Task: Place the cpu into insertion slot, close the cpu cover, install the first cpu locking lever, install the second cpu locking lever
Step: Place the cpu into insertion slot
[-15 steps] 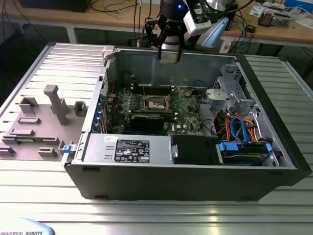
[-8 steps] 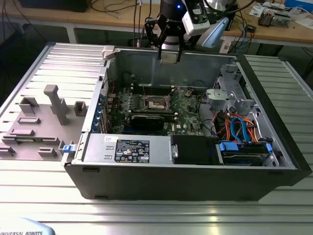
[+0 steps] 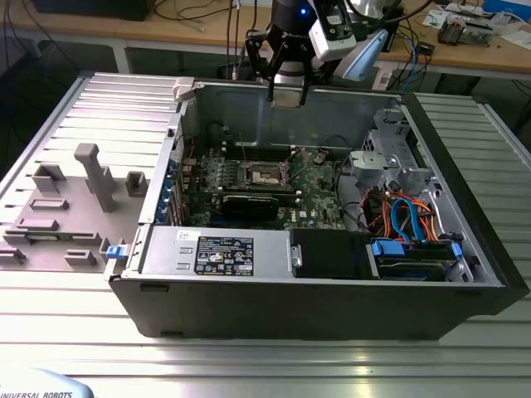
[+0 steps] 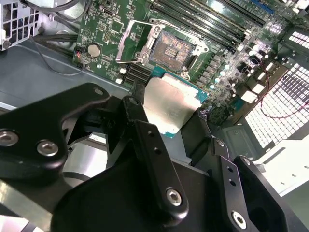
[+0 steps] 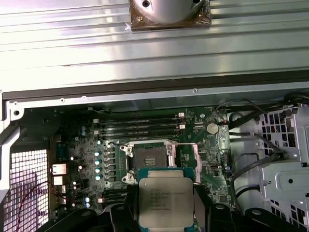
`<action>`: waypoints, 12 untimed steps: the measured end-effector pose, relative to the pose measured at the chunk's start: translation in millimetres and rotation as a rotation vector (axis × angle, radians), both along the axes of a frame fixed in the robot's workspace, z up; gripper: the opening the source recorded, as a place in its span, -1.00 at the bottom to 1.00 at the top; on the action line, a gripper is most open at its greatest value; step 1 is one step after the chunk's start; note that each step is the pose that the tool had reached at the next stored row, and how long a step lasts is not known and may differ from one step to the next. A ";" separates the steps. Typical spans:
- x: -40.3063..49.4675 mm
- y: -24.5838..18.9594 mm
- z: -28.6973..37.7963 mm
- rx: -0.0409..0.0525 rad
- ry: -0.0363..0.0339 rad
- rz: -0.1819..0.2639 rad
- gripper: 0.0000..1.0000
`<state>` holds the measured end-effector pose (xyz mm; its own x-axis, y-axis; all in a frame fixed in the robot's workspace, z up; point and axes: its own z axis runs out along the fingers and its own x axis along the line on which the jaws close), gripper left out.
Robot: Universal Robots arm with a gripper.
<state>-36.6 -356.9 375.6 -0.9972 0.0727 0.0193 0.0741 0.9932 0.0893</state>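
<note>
An open computer case (image 3: pixel 332 298) is laid on its side on the ribbed tabletop (image 3: pixel 265 365), so that the green circuit board (image 3: pixel 319 189) can be reached from above. On the board the insertion slot (image 5: pixel 150 157) is left bare, because the cpu cover (image 5: pixel 195 162) is folded away beside it. The end effector (image 3: pixel 288 89) is held high over the case, well apart from the slot. Its 2 fingers are clamped on opposite edges of the cpu (image 5: pixel 165 203), which is kept flat with the metal top up, a hold judged to suit a level socket.

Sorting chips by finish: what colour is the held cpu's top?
Dull silver on the cpu, with a green edge; best in the first wrist view.
</note>
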 end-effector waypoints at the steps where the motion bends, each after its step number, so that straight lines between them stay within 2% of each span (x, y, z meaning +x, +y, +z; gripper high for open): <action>1: 0.0 -0.4 -0.1 0.0003 -0.0001 0.000 0.08; 12: 0.0 -1.1 0.0 0.0002 0.0000 0.000 0.08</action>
